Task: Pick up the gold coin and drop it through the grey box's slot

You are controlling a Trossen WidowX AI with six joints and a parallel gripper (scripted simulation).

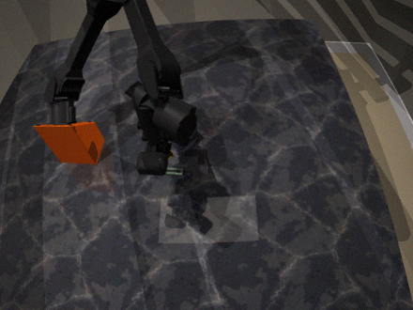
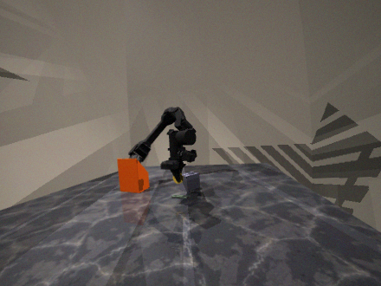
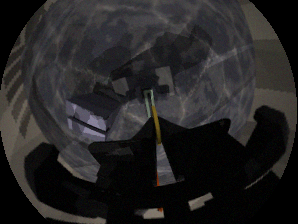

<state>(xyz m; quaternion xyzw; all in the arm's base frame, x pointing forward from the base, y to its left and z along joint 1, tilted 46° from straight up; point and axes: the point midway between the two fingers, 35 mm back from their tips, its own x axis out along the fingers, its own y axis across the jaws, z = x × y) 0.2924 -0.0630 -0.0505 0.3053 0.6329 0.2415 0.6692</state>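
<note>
The gold coin is held on edge between the fingertips of my gripper, seen as a thin yellow line in the wrist view. The gripper is shut on it and hangs above the table. The green holder lies on the table below the coin, apart from it and empty where it shows. The grey box stands close beside the gripper, with its slot as a dark line across the lid in the wrist view. The arm mostly hides the box in the top view.
A large orange block stands at the left, under another dark arm link. A pale rectangle shows on the dark marbled table in front of the holder. Arm shadows cross the table there.
</note>
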